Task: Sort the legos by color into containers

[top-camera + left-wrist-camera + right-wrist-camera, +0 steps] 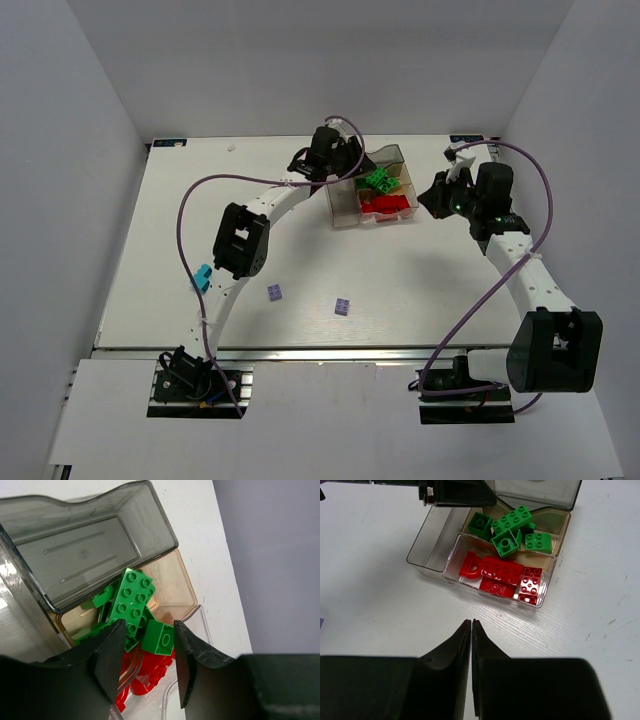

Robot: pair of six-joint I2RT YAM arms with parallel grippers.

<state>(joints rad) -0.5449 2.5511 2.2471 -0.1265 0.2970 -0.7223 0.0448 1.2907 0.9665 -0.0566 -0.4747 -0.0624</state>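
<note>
From above, the clear plastic block of joined bins [343, 212] sits far out on the white table [420, 290]. My left claw [342, 165] hangs over its far left corner and my right claw [438, 195] is just beside its right end. Two lilac studded bricks [275, 292] lie loose, well apart from both claws.

On the left wrist camera, the left claw's jaws stand apart, gripping nothing. The green studded bricks [132, 602] are piled in their compartment straight below the gap.

On the right wrist camera, the right claw's fingers are pressed almost together and empty over bare table. The red studded bricks [502, 572] lie in their compartment ahead.
</note>
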